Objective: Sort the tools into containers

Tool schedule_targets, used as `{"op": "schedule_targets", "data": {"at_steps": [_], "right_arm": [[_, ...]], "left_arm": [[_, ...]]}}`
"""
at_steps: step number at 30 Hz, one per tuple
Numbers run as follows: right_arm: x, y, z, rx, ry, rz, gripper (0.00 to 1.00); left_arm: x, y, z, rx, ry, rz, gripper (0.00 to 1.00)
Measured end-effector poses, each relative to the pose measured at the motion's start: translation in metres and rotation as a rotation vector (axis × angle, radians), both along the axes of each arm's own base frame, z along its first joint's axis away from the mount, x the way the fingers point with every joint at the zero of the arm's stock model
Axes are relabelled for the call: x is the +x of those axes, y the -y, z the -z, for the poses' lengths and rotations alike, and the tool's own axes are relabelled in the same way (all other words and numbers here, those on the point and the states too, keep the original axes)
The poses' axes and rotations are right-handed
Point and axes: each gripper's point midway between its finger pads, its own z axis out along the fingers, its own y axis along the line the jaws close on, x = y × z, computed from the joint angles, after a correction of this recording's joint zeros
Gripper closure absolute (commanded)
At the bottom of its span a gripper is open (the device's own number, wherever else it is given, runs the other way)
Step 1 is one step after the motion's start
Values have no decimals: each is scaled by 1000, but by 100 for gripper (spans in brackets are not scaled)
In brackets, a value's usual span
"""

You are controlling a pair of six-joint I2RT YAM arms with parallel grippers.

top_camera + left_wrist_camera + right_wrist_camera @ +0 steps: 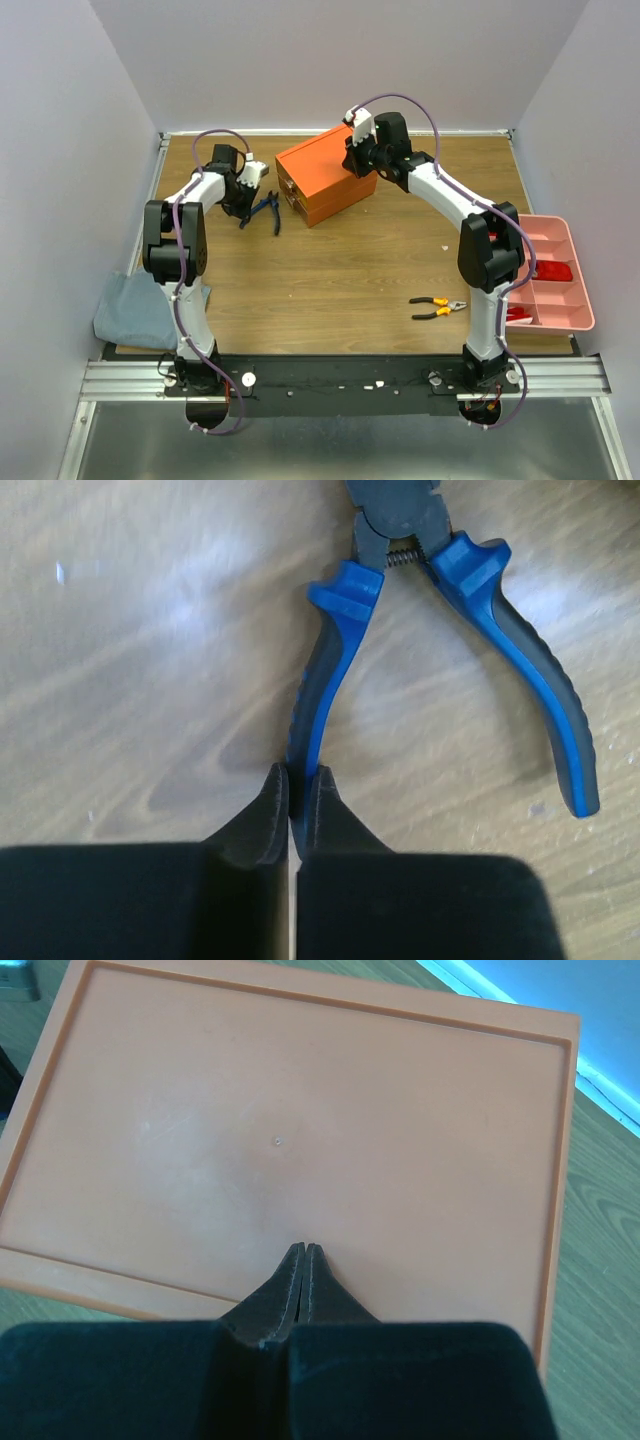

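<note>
Between the fingers of our left gripper (pixel 297 783) sat the tip of one handle of the blue pliers (pixel 545 685). The gripper was pinching it, its fingers almost together. The pliers lay flat on the desk (pixel 130 680) with the handles spread apart and the other handle free. Their dark head, with its small spring, pointed away from the wrist. Seen from above, they lay at the far left of the desk, just left of the box (pixel 325 170) and close to its front face.

Our right gripper (pixel 303 1252) was pressed together and held nothing. Its tips were over the flat orange top of the box, near the edge closer to the wrist. We could not tell whether they touched it. The box stood at the far middle of the desk, turned at an angle to the desk's edges.

Farther out, orange pliers (pixel 437 307) lay on the bare desk near the right arm's base, well apart from the box. The pink tray (pixel 583 318) sat at the right edge with red items (pixel 556 272) in its compartments. A grey-blue cloth (pixel 130 310) lay at the near left corner, beside the left arm.
</note>
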Motion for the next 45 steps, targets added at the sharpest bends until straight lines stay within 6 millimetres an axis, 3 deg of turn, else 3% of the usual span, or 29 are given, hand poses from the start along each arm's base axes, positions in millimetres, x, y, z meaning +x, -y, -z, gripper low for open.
{"op": "schedule_targets", "data": {"at_steps": [4, 9, 10, 11, 14, 16, 21, 24, 28, 32, 36, 38, 45], "right_arm": [[0, 0, 0, 0, 0, 0, 99], [0, 0, 0, 0, 0, 0, 99], [0, 0, 0, -1, 0, 0, 99], [0, 0, 0, 0, 0, 0, 99], [0, 0, 0, -1, 0, 0, 99], [0, 0, 0, 0, 0, -1, 99], [0, 0, 0, -1, 0, 0, 99], [-1, 0, 0, -1, 0, -1, 99], [-2, 1, 0, -2, -1, -1, 99], [-2, 2, 0, -8, 4, 0, 99], [-5, 6, 0, -20, 9, 2, 99], [-7, 8, 0, -26, 12, 5, 99], [-8, 9, 0, -35, 24, 11, 99]], "left_arm": [[-14, -16, -1, 5, -25, -34, 100], [-41, -70, -10, 41, -51, -158, 97], [-47, -83, -13, 52, -48, -192, 91], [-52, -93, -15, 64, -48, -215, 74], [-66, -116, -23, 99, -37, -259, 59], [-67, -115, -29, 94, -21, -257, 53], [-49, -85, -68, 16, 88, -206, 48], [-24, -46, -105, -55, 186, -164, 47], [-4, 9, -128, -164, 234, -152, 47], [9, 57, -117, -304, 172, -189, 47], [15, 69, -80, -385, 43, -299, 48], [15, 72, -71, -411, 6, -335, 48], [30, 95, -80, -605, -36, -416, 48]]}}
